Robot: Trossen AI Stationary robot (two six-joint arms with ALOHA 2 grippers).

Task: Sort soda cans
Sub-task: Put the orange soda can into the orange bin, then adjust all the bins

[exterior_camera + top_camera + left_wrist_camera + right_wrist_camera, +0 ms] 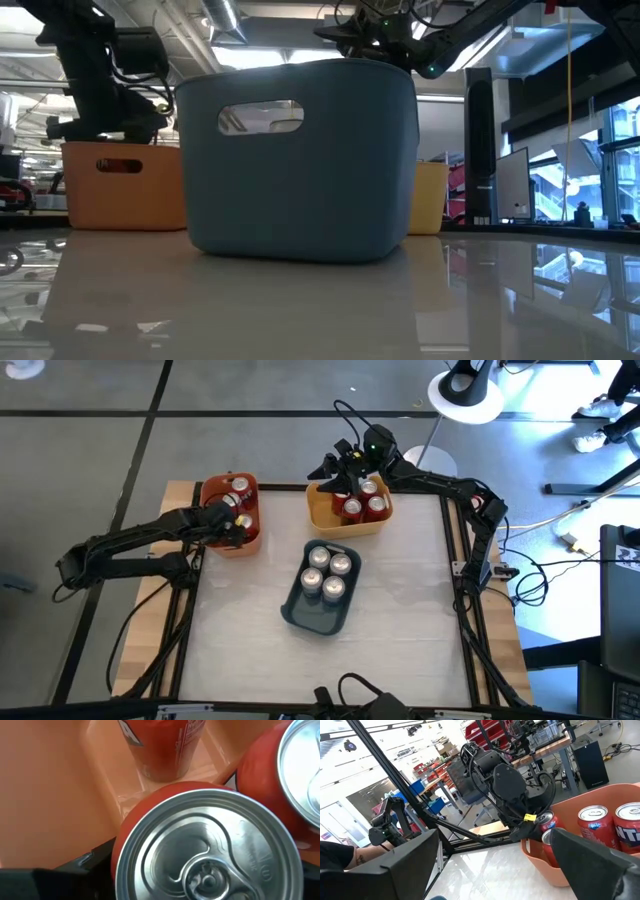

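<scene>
Red soda cans stand in the orange bin and four more in the yellow bin. Several silver-grey cans stand in the blue-grey bin. My left gripper reaches into the orange bin and is shut on a red can; two other red cans are close by. My right gripper is open and holds nothing. It hovers over the yellow bin's far left corner. My left gripper holds the red can by its body just under the silver top, pinched between the two fingers, which come from above. The can is upright inside the orange bin; whether its base rests on the bin floor is hidden.
The orange bin sits in the far left corner of the table, the yellow bin at the far middle and the blue-grey bin near the centre. In the low view the blue-grey bin stands in front of the orange bin and yellow bin. The table's near part is bare white surface.
</scene>
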